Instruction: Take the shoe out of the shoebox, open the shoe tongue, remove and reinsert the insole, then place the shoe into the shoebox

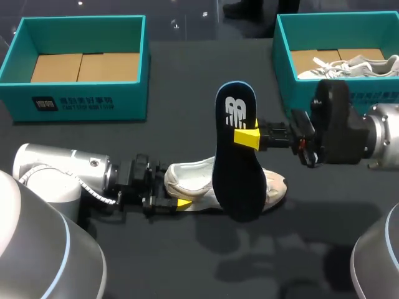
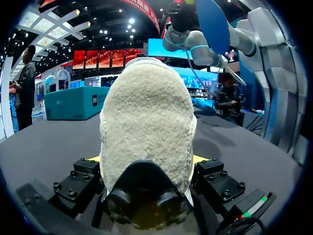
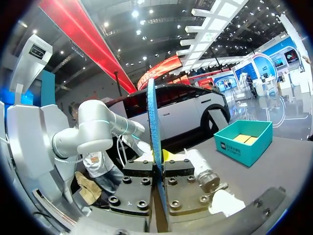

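A white shoe (image 1: 189, 178) stands on its sole on the black table, heel toward my left arm. My left gripper (image 1: 167, 200) clasps that heel from both sides; in the left wrist view the fuzzy heel (image 2: 146, 122) fills the space between the fingers. My right gripper (image 1: 247, 134) is shut on the dark insole (image 1: 235, 162) and holds it upright over the shoe. Seen edge-on in the right wrist view, the insole (image 3: 153, 127) is pinched by the right gripper (image 3: 157, 157). Its blue underside (image 2: 212, 24) shows above the shoe in the left wrist view.
A teal shoebox (image 1: 75, 99) with a bare cardboard floor stands at the back left. At the back right a second teal box (image 1: 283, 56) holds another white shoe (image 1: 358, 65). The table is black cloth.
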Robot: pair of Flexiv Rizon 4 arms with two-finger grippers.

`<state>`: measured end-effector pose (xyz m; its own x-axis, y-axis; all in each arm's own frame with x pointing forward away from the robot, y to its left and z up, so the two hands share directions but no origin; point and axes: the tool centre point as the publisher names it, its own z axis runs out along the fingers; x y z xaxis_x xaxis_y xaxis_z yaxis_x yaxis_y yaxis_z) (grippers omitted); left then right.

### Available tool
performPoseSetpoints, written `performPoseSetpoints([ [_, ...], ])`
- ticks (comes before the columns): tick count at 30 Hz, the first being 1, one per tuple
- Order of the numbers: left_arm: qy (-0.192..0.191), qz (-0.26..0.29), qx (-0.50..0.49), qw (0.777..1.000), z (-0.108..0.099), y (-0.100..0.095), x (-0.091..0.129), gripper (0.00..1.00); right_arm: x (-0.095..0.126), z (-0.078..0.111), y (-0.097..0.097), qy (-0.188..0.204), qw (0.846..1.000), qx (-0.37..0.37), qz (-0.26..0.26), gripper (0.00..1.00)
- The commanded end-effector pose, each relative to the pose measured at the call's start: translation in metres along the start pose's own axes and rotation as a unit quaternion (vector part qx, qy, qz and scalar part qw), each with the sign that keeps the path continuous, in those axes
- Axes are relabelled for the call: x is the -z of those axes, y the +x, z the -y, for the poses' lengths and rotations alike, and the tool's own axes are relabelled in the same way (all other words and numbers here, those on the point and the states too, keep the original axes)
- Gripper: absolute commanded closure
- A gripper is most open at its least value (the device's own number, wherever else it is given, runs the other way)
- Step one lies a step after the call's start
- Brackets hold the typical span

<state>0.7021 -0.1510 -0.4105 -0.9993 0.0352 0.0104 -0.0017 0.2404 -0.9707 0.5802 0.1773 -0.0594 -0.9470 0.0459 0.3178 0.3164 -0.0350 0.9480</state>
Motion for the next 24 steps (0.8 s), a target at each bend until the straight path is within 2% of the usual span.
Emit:
performPoseSetpoints([
  [1, 0.0, 0.0, 0.0, 1.0, -0.001, 0.001, 0.0, 1.0, 0.004, -0.001, 0.004, 0.006, 1.0, -0.004, -0.003, 1.0],
  [12, -0.004, 0.0, -0.002, 1.0, -0.001, 0.001, 0.0, 0.99, 0.004, -0.001, 0.004, 0.006, 1.0, -0.004, -0.003, 1.0],
  [13, -0.005, 0.0, -0.003, 1.0, 0.0, 0.001, 0.0, 0.8, 0.004, -0.001, 0.004, 0.006, 1.0, -0.004, -0.003, 1.0],
  [14, -0.007, 0.0, -0.002, 1.0, 0.0, 0.001, 0.001, 0.52, 0.004, -0.001, 0.004, 0.006, 1.0, -0.004, -0.003, 1.0],
  [15, -0.011, 0.001, -0.001, 1.0, 0.0, 0.001, 0.002, 0.05, 0.004, -0.001, 0.004, 0.006, 1.0, -0.004, -0.003, 1.0],
  [16, -0.017, 0.003, -0.002, 1.0, 0.001, 0.0, 0.002, 0.0, 0.004, -0.001, 0.004, 0.006, 1.0, -0.004, -0.003, 1.0],
  [24, -0.057, 0.01, -0.01, 0.998, 0.007, -0.001, 0.012, 0.0, 0.004, -0.001, 0.004, 0.006, 1.0, -0.004, -0.003, 1.0],
])
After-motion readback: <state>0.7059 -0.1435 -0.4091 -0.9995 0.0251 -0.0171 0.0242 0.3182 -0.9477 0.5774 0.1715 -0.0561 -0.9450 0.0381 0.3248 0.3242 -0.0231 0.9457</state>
